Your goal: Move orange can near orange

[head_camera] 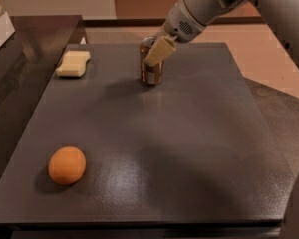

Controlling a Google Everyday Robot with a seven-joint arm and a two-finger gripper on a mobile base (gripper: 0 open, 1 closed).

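Observation:
The orange can (150, 74) stands upright at the far middle of the dark table (189, 148); its brownish sides and silver top show. My gripper (153, 55) reaches down from the upper right and is shut on the can. One pale finger (160, 51) lies across the can's front and the other is hidden behind it. The orange (67, 166) lies at the near left of the table, far from the can.
A pale yellow sponge (73, 63) lies at the far left of the table. A darker counter (20, 59) adjoins the left side. The table's right edge meets a tan floor (274, 59).

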